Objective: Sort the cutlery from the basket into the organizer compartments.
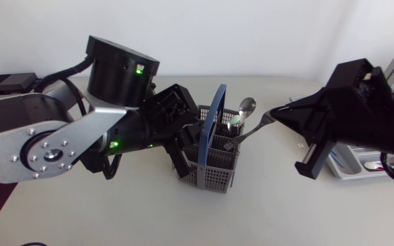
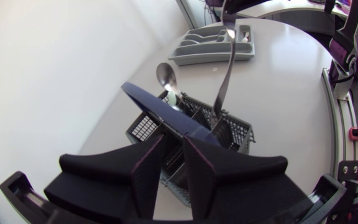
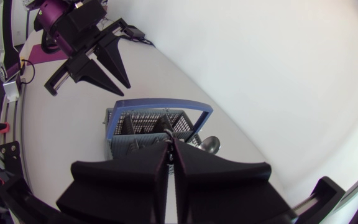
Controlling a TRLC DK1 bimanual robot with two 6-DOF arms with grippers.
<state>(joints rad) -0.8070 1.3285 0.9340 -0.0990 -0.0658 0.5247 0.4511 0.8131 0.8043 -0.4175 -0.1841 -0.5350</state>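
Observation:
A grey mesh basket (image 1: 214,174) with a blue handle (image 1: 213,116) stands mid-table. A spoon (image 1: 247,107) stands upright in it, bowl up. My right gripper (image 1: 273,116) is shut on the handle of a fork (image 1: 250,132), which slants down with its tines at the basket's rim. In the right wrist view its fingers (image 3: 161,163) press together above the basket (image 3: 126,144). My left gripper (image 1: 181,160) hangs at the basket's left side, open, fingers apart with nothing gripped. The left wrist view shows the fork (image 2: 225,81), spoon (image 2: 166,76) and basket (image 2: 145,127) ahead of it.
The grey organizer tray (image 1: 347,167) lies at the right table edge under my right arm, with some cutlery in it; it also shows beyond the basket as tray (image 2: 213,45). A black box (image 1: 5,83) sits at the back left corner.

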